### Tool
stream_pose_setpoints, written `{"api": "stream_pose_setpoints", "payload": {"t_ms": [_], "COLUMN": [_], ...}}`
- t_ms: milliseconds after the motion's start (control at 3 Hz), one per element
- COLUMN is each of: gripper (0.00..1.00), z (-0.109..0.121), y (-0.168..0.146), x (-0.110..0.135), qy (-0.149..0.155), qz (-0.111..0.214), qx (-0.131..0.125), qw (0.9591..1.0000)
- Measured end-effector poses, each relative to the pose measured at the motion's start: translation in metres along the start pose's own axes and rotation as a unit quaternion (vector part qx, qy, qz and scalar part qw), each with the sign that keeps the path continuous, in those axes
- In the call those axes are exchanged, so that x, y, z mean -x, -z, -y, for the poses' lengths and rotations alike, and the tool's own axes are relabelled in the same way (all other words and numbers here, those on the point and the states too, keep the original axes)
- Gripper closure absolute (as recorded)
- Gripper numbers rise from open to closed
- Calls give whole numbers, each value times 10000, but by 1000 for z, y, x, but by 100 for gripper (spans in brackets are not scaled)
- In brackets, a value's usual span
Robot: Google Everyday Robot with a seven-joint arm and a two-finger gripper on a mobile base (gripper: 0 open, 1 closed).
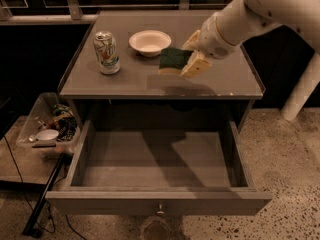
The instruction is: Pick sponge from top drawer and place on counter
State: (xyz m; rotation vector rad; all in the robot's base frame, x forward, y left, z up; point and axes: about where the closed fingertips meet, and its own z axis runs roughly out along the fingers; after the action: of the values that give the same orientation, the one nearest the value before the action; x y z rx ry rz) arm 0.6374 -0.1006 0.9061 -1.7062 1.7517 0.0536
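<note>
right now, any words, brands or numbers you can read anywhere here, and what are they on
No text here can be read.
Soda can: green and white print, too blurred to read.
Clear plastic bin of clutter: nothing legible.
Bowl, counter, top drawer: no markings visible.
Gripper, holding the sponge over the counter right of the bowl: no label visible on either.
</note>
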Motion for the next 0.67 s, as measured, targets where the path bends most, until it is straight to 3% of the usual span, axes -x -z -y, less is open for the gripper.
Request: {"api": "stream_pose_setpoints", "payload": {"t_ms": [667], "gripper": [100], "z": [50], "y": [-41], "x": [-25], "qy": [-399], "qz": [1], "qx": [231], "qw": [9989]}}
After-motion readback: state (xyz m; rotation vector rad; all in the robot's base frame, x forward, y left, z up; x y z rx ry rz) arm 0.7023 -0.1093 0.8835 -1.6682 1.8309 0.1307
